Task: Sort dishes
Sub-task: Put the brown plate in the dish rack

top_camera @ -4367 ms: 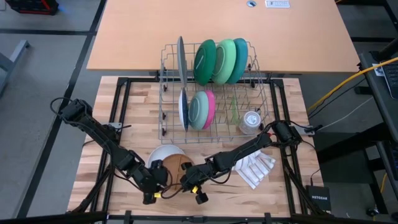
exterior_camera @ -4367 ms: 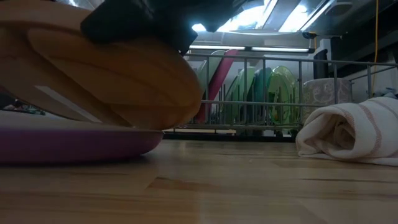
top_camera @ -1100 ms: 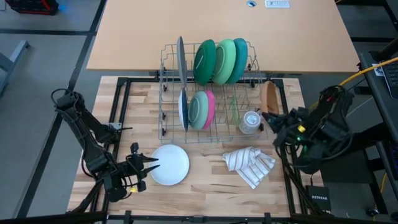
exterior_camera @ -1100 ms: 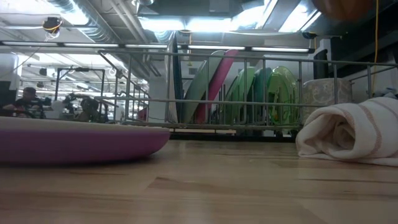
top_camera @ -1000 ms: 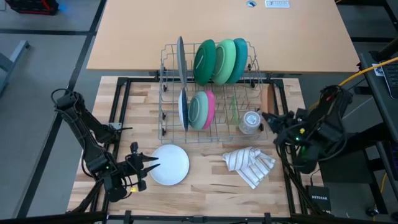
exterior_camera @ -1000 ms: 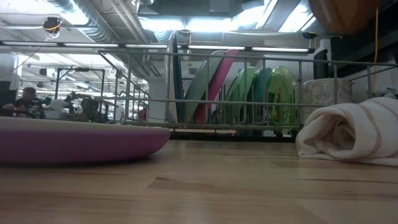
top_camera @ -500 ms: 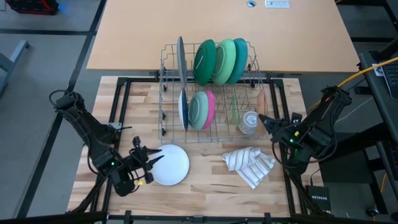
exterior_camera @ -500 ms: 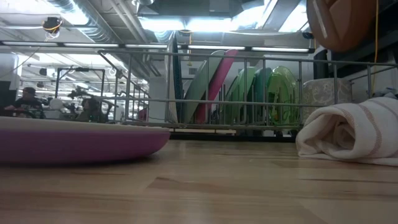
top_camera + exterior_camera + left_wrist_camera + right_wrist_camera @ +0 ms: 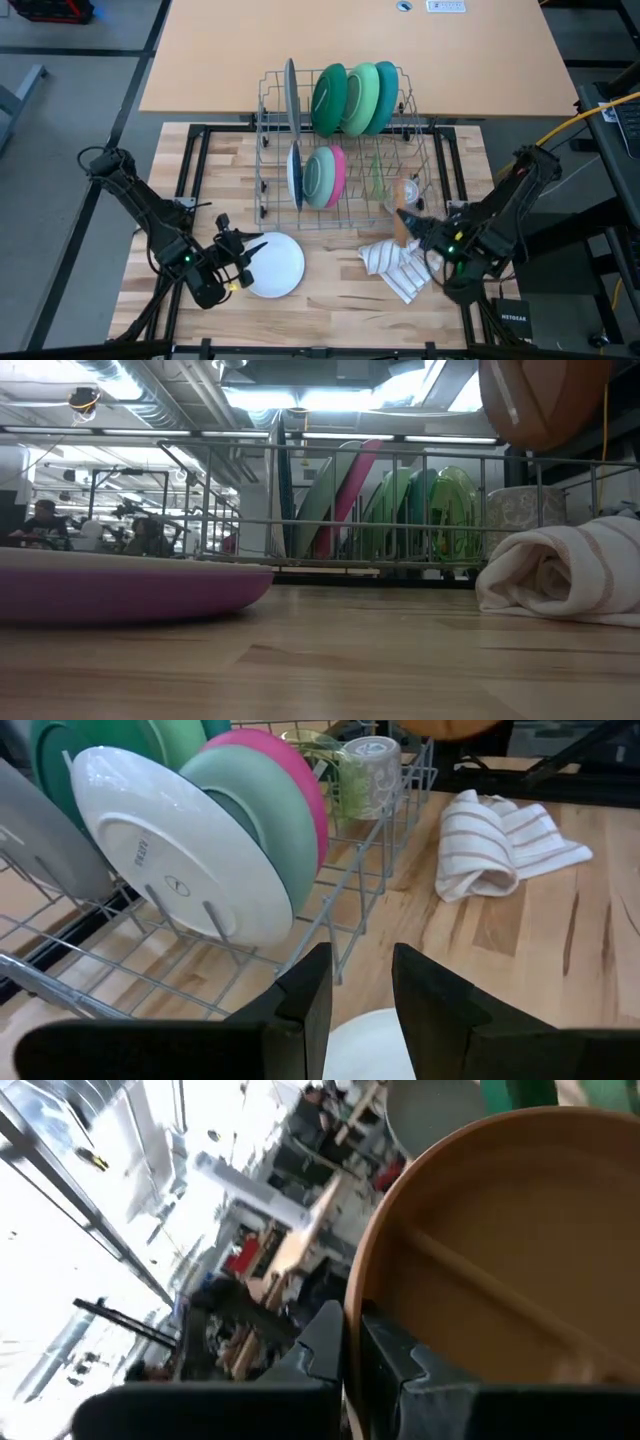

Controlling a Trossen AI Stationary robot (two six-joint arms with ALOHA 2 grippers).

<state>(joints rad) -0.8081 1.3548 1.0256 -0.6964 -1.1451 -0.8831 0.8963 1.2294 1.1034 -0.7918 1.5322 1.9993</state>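
Note:
My right gripper (image 9: 410,228) is shut on a brown plate (image 9: 500,1250), which is held on edge above the striped cloth (image 9: 400,265), just in front of the wire rack's near right corner. The plate also shows in the low view (image 9: 545,400). My left gripper (image 9: 243,262) is open at the left rim of a plate (image 9: 275,265) that lies flat on the table. This plate is white on top and purple underneath (image 9: 120,590). The left fingers (image 9: 310,995) stand above its rim. The rack (image 9: 340,140) holds grey, dark green, light green, teal, white and pink dishes on edge. My right gripper pinches the brown plate's rim (image 9: 362,1305) between its two fingers. The plate stands on edge beyond the fingers, lifted clear of the table and the cloth.
A clear patterned glass cup (image 9: 372,765) stands in the rack's near right corner. The rolled cloth (image 9: 560,580) lies on the table right of the flat plate. A second tabletop (image 9: 350,50) lies behind the rack. People sit far off in the room (image 9: 45,520).
My right gripper has carried the brown plate from beside the rack's right side toward the table's near edge and left, to above the cloth; the plate has stayed on edge. My left gripper has moved a little toward the flat plate, staying open.

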